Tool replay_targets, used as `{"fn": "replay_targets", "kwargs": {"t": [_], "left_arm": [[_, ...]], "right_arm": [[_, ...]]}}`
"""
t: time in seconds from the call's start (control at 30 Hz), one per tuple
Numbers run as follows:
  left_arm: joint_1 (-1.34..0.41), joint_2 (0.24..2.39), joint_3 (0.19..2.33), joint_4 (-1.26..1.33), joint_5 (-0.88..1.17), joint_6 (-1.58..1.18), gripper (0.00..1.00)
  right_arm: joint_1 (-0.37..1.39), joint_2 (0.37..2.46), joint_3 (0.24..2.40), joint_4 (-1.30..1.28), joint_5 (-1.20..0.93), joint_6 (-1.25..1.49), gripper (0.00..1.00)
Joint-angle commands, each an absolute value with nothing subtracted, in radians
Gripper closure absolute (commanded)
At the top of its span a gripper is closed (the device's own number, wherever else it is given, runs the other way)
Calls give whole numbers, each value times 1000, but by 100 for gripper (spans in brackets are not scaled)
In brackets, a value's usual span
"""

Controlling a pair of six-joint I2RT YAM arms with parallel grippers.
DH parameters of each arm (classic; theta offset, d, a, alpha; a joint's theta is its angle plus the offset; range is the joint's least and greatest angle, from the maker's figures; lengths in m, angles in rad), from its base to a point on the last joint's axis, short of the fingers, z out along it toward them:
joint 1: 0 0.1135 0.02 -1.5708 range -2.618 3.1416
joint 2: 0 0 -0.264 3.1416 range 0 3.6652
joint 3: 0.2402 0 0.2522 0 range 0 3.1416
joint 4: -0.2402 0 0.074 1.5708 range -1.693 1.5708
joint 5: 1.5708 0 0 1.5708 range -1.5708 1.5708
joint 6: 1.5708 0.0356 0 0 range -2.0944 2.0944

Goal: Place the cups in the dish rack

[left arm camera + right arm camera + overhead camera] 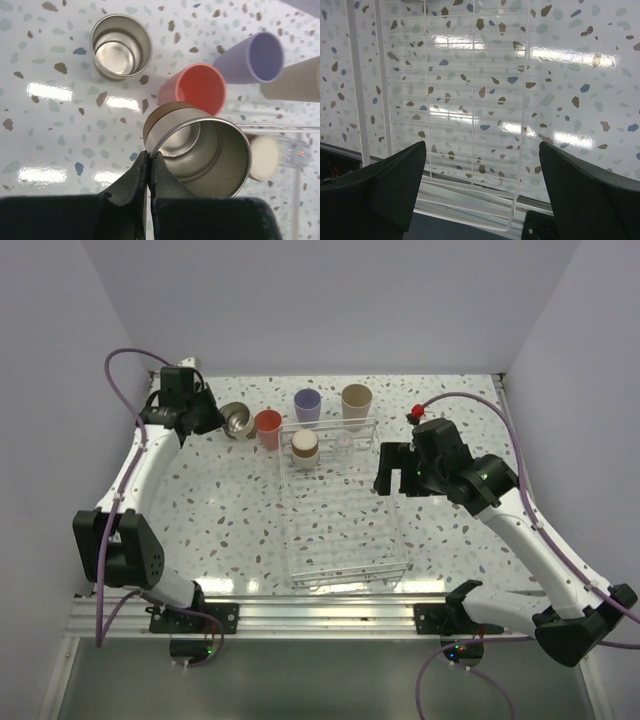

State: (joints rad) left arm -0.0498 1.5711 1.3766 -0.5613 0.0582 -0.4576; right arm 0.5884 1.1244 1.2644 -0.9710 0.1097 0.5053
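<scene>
My left gripper is shut on the rim of a cream cup with a brown base and a shiny metal inside, one finger inside the wall and one outside. In the top view this cup tilts beside the left gripper. A second cup stands apart on the table. The lavender cup and beige cup stand behind the dish rack, and the coral-red cup stands left of its far left corner. Inside the rack an upturned cup with a cream base and a tiny clear cup sit at the far end. My right gripper hangs open and empty over the rack's right side.
The rack's wire grid fills the right wrist view, with its near edge by the table's metal rail. White walls close in the speckled table at the left, back and right. A red knob sits by the right arm's cable.
</scene>
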Motion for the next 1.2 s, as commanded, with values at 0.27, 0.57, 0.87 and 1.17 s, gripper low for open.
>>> {"fn": "replay_targets", "kwargs": {"t": [0.27, 0.57, 0.87, 1.17], "left_arm": [[-43, 1165, 1189, -232, 572, -612, 100], [-44, 967, 936, 211, 831, -916, 100], [-43, 874, 900, 425, 885, -1078, 100], [-44, 853, 825, 598, 891, -1216, 100]], "right_arm": [[586, 1244, 1520, -724, -403, 670, 2], [586, 1316, 1491, -174, -670, 1049, 2], [587, 1379, 1459, -5, -667, 1178, 2], [594, 1401, 1526, 3, -693, 1186, 2]]}}
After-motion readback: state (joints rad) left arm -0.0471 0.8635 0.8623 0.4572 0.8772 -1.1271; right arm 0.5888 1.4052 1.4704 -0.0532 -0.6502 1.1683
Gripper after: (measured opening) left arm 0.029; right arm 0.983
